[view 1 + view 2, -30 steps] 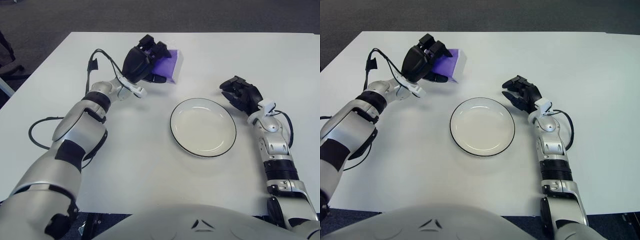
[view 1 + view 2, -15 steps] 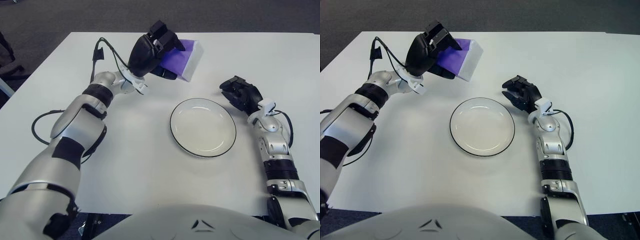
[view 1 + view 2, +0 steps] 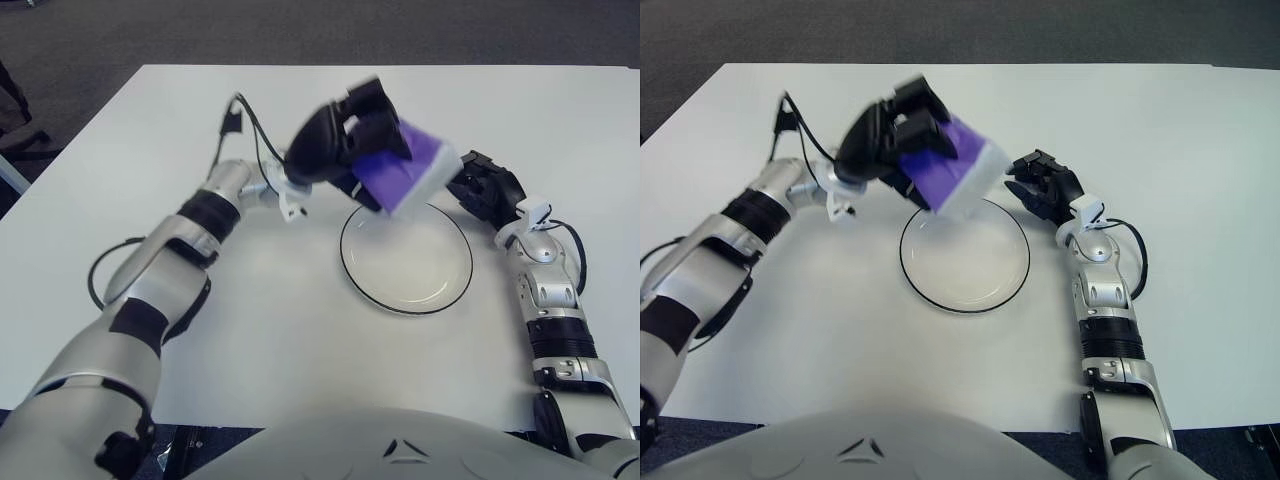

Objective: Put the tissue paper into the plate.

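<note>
My left hand (image 3: 345, 145) is shut on the tissue pack (image 3: 405, 172), a purple packet with a white end, held tilted in the air over the far left rim of the plate (image 3: 406, 255). The plate is white with a dark rim and has nothing in it. The same pack (image 3: 962, 177) shows above the plate (image 3: 965, 254) in the right eye view. My right hand (image 3: 485, 188) shows just right of the plate's far edge and holds nothing.
The white table (image 3: 300, 340) stretches around the plate, with its far edge against a dark floor (image 3: 300, 30). A black cable (image 3: 240, 115) runs along my left forearm.
My left hand has carried the tissue pack right and towards me, from the table's far side to above the plate's rim. The right arm has not moved.
</note>
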Robot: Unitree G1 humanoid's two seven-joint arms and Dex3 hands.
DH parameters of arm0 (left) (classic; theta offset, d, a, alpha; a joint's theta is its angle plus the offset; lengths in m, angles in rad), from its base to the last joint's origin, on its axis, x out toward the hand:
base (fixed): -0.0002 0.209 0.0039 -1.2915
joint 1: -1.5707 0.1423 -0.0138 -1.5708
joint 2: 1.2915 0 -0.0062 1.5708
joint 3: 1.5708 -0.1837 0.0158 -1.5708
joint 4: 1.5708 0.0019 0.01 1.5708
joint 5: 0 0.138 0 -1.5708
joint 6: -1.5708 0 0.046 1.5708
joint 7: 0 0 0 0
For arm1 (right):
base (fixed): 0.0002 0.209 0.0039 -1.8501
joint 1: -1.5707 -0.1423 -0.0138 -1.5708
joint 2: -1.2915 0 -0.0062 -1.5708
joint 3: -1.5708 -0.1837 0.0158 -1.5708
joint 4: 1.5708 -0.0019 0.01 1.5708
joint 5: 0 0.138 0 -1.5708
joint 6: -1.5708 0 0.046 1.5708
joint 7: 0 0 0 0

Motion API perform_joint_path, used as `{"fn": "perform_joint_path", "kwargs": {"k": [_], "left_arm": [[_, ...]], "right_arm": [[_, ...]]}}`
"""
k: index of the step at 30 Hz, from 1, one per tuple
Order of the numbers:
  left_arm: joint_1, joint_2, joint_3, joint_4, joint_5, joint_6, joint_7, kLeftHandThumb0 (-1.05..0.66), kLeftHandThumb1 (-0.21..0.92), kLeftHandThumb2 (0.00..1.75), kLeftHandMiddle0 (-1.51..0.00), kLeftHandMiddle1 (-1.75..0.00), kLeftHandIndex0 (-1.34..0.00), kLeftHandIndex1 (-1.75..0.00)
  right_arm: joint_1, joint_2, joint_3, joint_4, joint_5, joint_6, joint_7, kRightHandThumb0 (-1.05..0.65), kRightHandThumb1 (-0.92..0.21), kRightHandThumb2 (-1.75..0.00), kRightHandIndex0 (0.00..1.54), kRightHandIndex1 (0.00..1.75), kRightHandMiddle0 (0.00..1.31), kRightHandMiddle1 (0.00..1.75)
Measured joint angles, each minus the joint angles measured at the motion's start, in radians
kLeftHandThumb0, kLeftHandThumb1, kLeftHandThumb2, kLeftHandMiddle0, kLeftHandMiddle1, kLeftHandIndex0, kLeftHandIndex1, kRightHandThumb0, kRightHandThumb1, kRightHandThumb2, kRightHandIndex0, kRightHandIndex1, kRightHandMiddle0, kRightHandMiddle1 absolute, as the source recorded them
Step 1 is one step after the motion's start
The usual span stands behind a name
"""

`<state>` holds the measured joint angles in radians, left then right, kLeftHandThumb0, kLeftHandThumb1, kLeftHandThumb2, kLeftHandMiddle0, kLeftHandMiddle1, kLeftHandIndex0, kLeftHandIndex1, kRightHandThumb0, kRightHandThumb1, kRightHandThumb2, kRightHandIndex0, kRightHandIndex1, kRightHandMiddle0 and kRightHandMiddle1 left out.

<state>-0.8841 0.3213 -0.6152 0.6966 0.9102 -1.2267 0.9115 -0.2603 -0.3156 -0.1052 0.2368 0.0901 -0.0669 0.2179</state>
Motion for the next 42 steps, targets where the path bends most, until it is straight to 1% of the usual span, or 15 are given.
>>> {"fn": "perform_joint_path", "kwargs": {"k": [4,9,13,16,19,21,24,30,33,35,37,39,41,42], "left_arm": [[0.021,-0.044,0.006,0.035,-0.001,-0.073,-0.027,0.06,0.78,0.34,-0.83,-1.75,-0.62,-1.75],[0.026,-0.078,0.030,0.055,-0.001,-0.112,-0.056,0.06,0.81,0.28,-0.79,-1.75,-0.62,-1.75],[0.027,-0.085,0.053,0.050,0.011,-0.112,-0.067,0.05,0.82,0.26,-0.77,-1.75,-0.62,-1.75],[0.027,-0.079,0.065,0.042,0.044,-0.104,-0.068,0.05,0.84,0.22,-0.77,-1.75,-0.63,-1.75],[0.027,-0.071,0.068,0.034,0.079,-0.100,-0.067,0.05,0.85,0.19,-0.74,-1.75,-0.64,-1.75],[0.028,-0.068,0.069,0.029,0.094,-0.099,-0.067,0.04,0.86,0.18,-0.68,-1.75,-0.64,-1.75],[0.029,-0.066,0.070,0.022,0.111,-0.098,-0.062,0.02,0.88,0.14,-0.64,-1.75,-0.64,-1.75],[0.031,-0.066,0.070,0.018,0.126,-0.101,-0.050,-0.01,0.90,0.10,-0.62,-1.75,-0.61,-1.75],[0.031,-0.065,0.068,0.024,0.120,-0.111,-0.064,-0.04,0.90,0.08,-0.61,-1.75,-0.59,-1.75],[0.031,-0.065,0.065,0.033,0.109,-0.120,-0.095,-0.10,0.90,0.06,-0.60,-1.75,-0.57,-1.75],[0.032,-0.064,0.062,0.038,0.105,-0.121,-0.129,-0.25,0.90,0.04,-0.53,-1.75,-0.51,-1.75],[0.035,-0.061,0.062,0.034,0.105,-0.113,-0.159,-0.34,0.90,0.03,-0.49,-1.75,-0.46,-1.75],[0.041,-0.056,0.063,0.018,0.106,-0.092,-0.184,-0.46,0.91,0.03,-0.43,-1.73,-0.36,-1.75],[0.044,-0.053,0.064,0.009,0.106,-0.081,-0.194,-0.53,0.91,0.02,-0.41,-1.68,-0.31,-1.65]], "right_arm": [[-0.003,0.001,0.000,0.007,0.000,0.000,0.000,-0.01,-0.92,-0.16,0.64,1.29,0.47,1.26],[-0.008,0.003,-0.001,0.017,0.000,-0.001,0.000,-0.01,-0.92,-0.16,0.64,1.29,0.47,1.26],[-0.013,0.004,-0.001,0.023,0.000,-0.002,0.000,-0.01,-0.92,-0.16,0.64,1.29,0.47,1.26],[-0.015,0.005,-0.001,0.027,0.000,-0.002,-0.001,-0.01,-0.92,-0.16,0.64,1.30,0.47,1.26],[-0.016,0.005,-0.003,0.028,0.000,-0.002,-0.001,-0.01,-0.92,-0.16,0.64,1.30,0.47,1.25],[-0.017,0.005,-0.005,0.030,0.000,-0.002,-0.001,-0.01,-0.92,-0.16,0.64,1.30,0.47,1.25],[-0.018,0.007,-0.006,0.032,0.000,-0.002,-0.001,-0.01,-0.92,-0.16,0.64,1.30,0.47,1.25],[-0.021,0.011,-0.008,0.034,0.000,-0.002,-0.008,-0.01,-0.92,-0.16,0.64,1.30,0.48,1.25],[-0.021,0.012,-0.008,0.034,0.000,-0.002,-0.008,-0.01,-0.92,-0.16,0.64,1.30,0.48,1.25],[-0.021,0.012,-0.009,0.035,0.000,-0.002,-0.008,-0.01,-0.92,-0.16,0.64,1.30,0.48,1.25],[-0.021,0.012,-0.010,0.035,0.000,-0.002,-0.008,-0.01,-0.92,-0.16,0.64,1.31,0.48,1.25],[-0.022,0.012,-0.010,0.036,0.000,-0.002,-0.008,-0.01,-0.92,-0.16,0.64,1.31,0.48,1.25],[-0.023,0.012,-0.010,0.038,0.000,-0.003,-0.008,-0.01,-0.92,-0.16,0.64,1.30,0.48,1.25],[-0.024,0.013,-0.011,0.039,0.000,-0.003,-0.008,-0.01,-0.92,-0.16,0.64,1.30,0.48,1.25]]}}
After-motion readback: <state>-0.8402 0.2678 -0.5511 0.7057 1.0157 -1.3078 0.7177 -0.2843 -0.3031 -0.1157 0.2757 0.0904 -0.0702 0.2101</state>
